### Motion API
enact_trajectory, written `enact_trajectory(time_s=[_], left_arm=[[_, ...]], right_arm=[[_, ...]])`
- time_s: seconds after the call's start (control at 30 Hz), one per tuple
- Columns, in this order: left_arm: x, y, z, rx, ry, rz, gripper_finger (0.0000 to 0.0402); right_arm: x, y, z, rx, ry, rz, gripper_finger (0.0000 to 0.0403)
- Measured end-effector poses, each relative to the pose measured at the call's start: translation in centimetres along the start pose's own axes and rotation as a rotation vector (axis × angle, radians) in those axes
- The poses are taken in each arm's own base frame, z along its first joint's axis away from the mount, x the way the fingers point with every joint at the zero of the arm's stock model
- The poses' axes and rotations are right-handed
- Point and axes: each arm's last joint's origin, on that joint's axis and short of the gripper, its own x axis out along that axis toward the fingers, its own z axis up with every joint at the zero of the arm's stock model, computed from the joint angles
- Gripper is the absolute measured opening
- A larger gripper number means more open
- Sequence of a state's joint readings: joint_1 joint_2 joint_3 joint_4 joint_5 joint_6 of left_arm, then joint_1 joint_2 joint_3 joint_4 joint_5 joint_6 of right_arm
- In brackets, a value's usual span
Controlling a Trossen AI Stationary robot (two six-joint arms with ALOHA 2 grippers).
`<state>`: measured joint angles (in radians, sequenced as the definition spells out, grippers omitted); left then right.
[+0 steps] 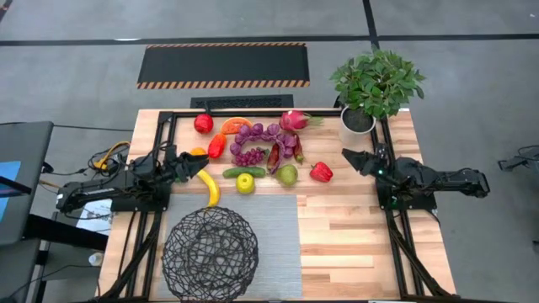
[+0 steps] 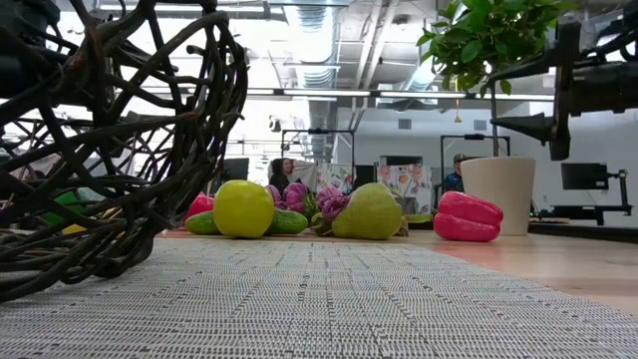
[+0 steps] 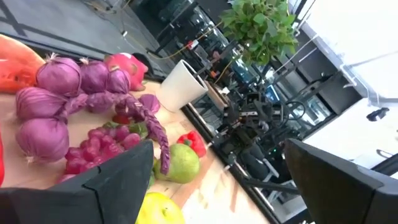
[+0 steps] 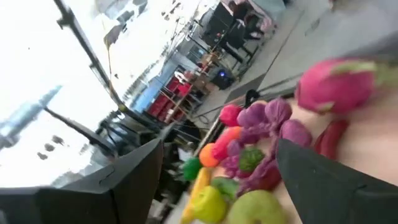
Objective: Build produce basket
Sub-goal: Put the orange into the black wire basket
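Produce point(image 1: 261, 147) looks light, hard, slick: take the banana point(image 1: 209, 187) mid-curve, at your open left gripper's point(image 1: 187, 162) 5 o'clock; right gripper point(image 1: 350, 157) open too.

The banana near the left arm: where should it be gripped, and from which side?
Judging from the high view, grip the banana across its narrow middle, coming straight down. It lies flat on the wood, a curved long shape with bare table either side of that stretch. The left gripper, jaws open, sits closest.
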<state>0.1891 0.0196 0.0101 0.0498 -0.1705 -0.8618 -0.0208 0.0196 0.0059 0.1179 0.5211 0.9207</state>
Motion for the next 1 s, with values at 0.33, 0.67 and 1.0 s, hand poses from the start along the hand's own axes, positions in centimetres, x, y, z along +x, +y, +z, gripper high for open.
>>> enact_trajectory(time_s=[0.33, 0.67, 1.0], left_arm=[[0.0, 0.2, 0.5, -0.015, -0.135, 0.089, 0.0348], [-0.1, 0.3, 0.7, -0.039, -0.216, 0.144, 0.0348], [-0.4, -1.7, 2.1, -0.276, -0.242, -0.096, 0.0348]], right_arm=[[0.0, -0.1, -0.1, 0.116, 0.003, -0.010, 0.0333], [0.1, -0.4, -0.1, 0.058, 0.006, -0.040, 0.0333], [0.1, -0.4, 0.1, 0.047, -0.017, -0.043, 0.0333]])
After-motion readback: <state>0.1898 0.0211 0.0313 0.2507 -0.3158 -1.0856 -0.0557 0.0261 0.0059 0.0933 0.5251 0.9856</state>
